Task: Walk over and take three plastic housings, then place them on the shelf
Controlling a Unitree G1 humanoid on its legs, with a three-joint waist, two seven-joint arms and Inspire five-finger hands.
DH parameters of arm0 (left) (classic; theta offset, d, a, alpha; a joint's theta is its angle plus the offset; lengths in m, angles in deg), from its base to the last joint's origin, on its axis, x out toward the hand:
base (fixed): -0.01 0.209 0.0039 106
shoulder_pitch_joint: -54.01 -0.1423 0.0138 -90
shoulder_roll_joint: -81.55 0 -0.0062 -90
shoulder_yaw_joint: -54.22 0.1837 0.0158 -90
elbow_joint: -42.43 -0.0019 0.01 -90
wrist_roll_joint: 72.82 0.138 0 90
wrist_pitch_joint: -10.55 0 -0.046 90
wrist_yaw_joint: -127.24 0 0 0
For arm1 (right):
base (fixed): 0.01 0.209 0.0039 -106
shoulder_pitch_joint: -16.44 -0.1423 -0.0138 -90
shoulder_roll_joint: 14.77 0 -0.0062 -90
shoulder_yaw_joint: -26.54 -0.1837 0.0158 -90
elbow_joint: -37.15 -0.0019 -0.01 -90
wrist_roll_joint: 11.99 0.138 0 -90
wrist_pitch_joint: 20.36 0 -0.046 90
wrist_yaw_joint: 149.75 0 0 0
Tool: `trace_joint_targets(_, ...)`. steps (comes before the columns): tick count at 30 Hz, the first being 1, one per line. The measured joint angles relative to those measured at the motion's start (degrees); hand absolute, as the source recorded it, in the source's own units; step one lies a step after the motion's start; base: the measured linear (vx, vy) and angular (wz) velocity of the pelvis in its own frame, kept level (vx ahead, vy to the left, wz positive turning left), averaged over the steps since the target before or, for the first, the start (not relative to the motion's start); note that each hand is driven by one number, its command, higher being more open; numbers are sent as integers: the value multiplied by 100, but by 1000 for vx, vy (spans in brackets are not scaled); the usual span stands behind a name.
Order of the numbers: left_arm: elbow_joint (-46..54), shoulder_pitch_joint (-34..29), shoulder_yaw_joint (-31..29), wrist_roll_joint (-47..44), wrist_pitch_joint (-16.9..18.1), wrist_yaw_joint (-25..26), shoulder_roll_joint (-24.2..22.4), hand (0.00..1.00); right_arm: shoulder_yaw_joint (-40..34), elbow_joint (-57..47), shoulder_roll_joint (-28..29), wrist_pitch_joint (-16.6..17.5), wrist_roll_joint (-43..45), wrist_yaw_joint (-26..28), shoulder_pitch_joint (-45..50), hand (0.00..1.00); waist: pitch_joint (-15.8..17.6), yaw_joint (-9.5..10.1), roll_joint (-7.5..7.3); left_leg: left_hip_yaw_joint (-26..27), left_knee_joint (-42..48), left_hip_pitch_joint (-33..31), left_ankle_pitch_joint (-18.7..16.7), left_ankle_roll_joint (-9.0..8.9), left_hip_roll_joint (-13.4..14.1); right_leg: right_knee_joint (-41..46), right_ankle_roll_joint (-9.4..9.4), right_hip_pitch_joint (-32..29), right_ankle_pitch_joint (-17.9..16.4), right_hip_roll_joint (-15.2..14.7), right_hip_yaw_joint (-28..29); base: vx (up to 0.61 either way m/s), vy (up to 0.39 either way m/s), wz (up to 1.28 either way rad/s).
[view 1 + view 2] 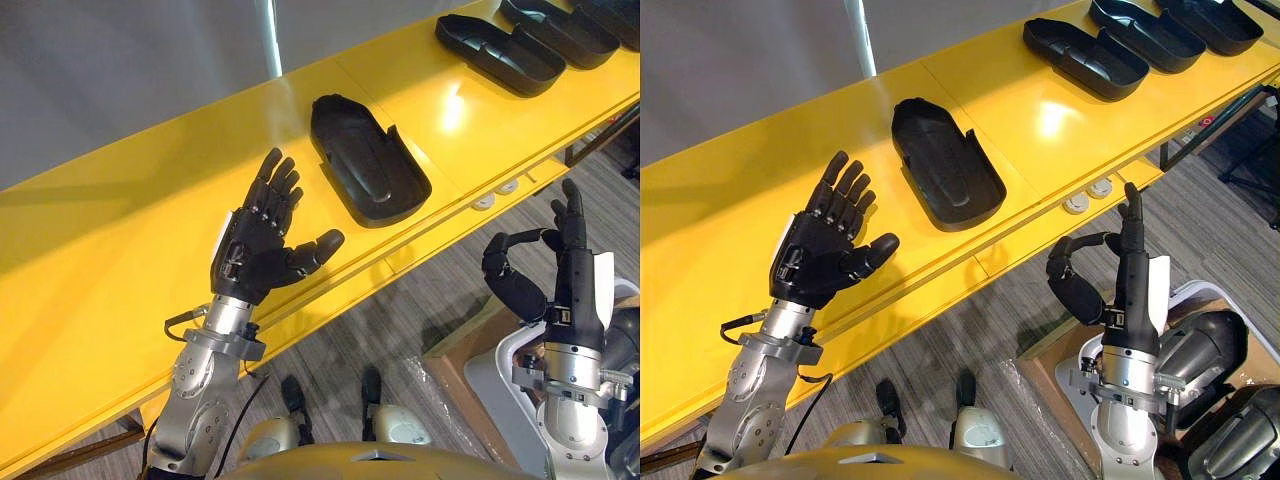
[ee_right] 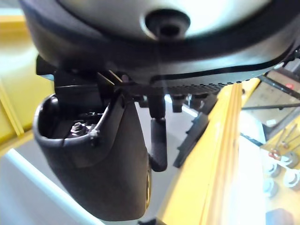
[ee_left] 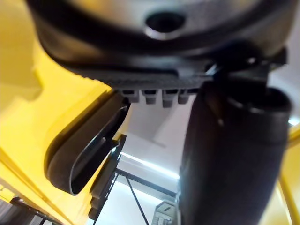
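Four plastic housings sit on the yellow tabletop, open sides up: the nearest housing lies alone, and the other housings are bunched well off to the right. The left hand hovers over the tabletop, fingers spread wide, thumb out, holding nothing. The nearest housing lies just ahead of it and to its right, its near end close to that thumb. Its long axis runs across the tabletop, angling away to the left. The right hand is raised off the front edge, index finger bent to the thumb, other fingers straight up, empty, and looks farther from the housing. Looks like the left hand's pick, a short reach rightward onto the near end.
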Motion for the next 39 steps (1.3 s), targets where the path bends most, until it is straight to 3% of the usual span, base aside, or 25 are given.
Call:
trace_joint_targets(4, 0, 25, -3, 1, -1, 7, 7, 100, 11, 0, 4, 182, 317, -153, -177, 0, -1, 5, 2, -14, 0, 38, -5, -1, -2, -2, 1, 46, -1, -3, -12, -1, 0, 1)
trace_joint_targets(11, 2, -67, -80, 0, -7, -18, 5, 100, 127, 52, 7, 184, 470, 28, -199, 0, -14, 37, 33, -101, -5, 42, -10, -9, -19, -6, 0, 93, -8, -20, -110, -14, 2, 7)
trace_joint_targets(12, 2, -77, -95, 0, -7, -22, 5, 100, 146, 69, 26, 191, 468, 25, -187, 100, -21, 36, 46, -110, -6, 42, -9, -8, -26, -6, 0, 97, -8, -27, -121, -8, 10, 3)
trace_joint_targets(35, 2, -277, -100, 1, -7, -64, -7, 100, 438, 252, 206, 221, 424, -177, 15, 100, -128, 42, 129, -221, -2, 37, 22, 38, -69, -103, 14, 185, 7, -54, -234, 1, 4, 2)
trace_joint_targets(37, 1, -293, -99, 1, -7, -71, -7, 100, 525, 288, 207, 221, 1107, 59, 12, 100, -165, 55, 105, -221, -2, 38, 22, 38, -69, -106, 14, 189, 7, -53, -233, 0, 0, 0)
trace_joint_targets(39, 1, -294, -101, 2, -7, -97, -8, 100, 581, 432, 316, 226, 2693, 681, 0, 100, -204, 93, 80, -223, -1, 41, 22, 38, -71, -106, 14, 193, 7, -56, -234, 0, 0, 0)
